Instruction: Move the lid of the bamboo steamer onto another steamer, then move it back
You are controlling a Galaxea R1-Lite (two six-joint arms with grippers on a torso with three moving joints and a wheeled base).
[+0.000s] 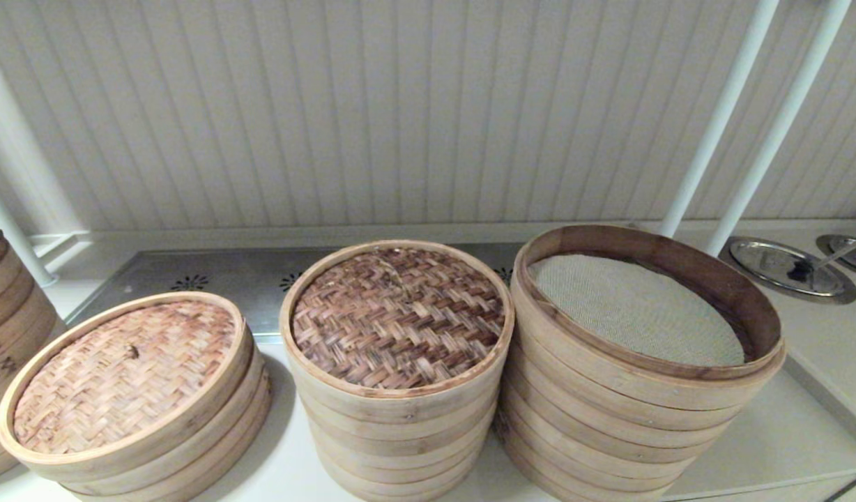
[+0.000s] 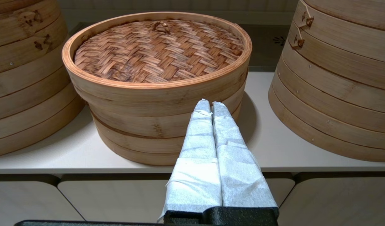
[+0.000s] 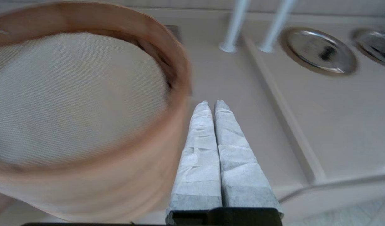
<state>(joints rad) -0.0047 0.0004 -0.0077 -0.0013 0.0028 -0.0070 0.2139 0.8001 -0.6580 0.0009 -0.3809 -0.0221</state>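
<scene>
The bamboo steamer lid, dark brown herringbone weave in a pale rim, lies on the middle stack in the head view. Right beside it stands the other steamer, the widest stack, uncovered, with a beige mesh liner inside. Neither gripper shows in the head view. My right gripper is shut and empty, hanging next to that wide steamer's outer wall, above the counter. My left gripper is shut and empty too, low in front of the low stack, with the middle stack's side nearby.
A low stack with a pale knobbed lid stands on the left, and a further stack at the far left edge. Two white poles and round metal plates are at the back right. The counter's front edge is close.
</scene>
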